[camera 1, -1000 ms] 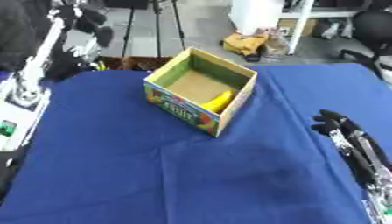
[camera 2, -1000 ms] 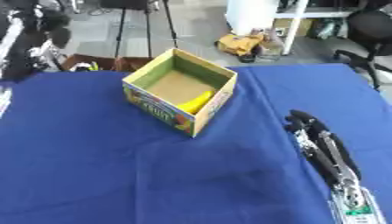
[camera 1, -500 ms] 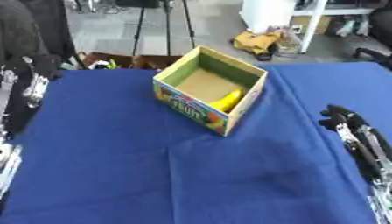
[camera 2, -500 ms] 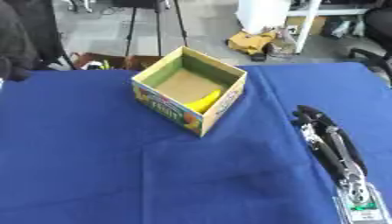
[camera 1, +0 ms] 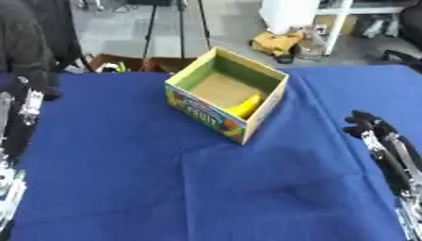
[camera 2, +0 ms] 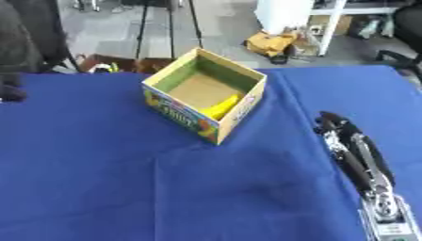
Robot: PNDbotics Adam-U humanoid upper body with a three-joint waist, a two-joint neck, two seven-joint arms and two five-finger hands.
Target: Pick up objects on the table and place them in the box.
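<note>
An open cardboard box (camera 1: 221, 109) with a colourful printed front stands on the blue tablecloth (camera 1: 157, 188), at the back middle. A yellow, banana-like object (camera 1: 246, 105) lies inside it against the right wall. My right hand (camera 2: 336, 129) is held above the cloth to the right of the box, fingers stretched away from me and holding nothing. My left arm runs up the left edge of the left eye view, and the left hand (camera 1: 29, 100) merges there with dark shapes. No loose object shows on the cloth.
A person in dark clothes (camera 1: 29, 42) stands beyond the table's far left corner. On the floor behind are tripod legs (camera 1: 177, 28), a yellow bag (camera 1: 276, 43) and white furniture (camera 1: 329, 19). The cloth shows faint creases.
My left arm has dropped from the upper left down to the left edge. The whole picture has shifted, so the camera moved. The box and right hand stay put.
</note>
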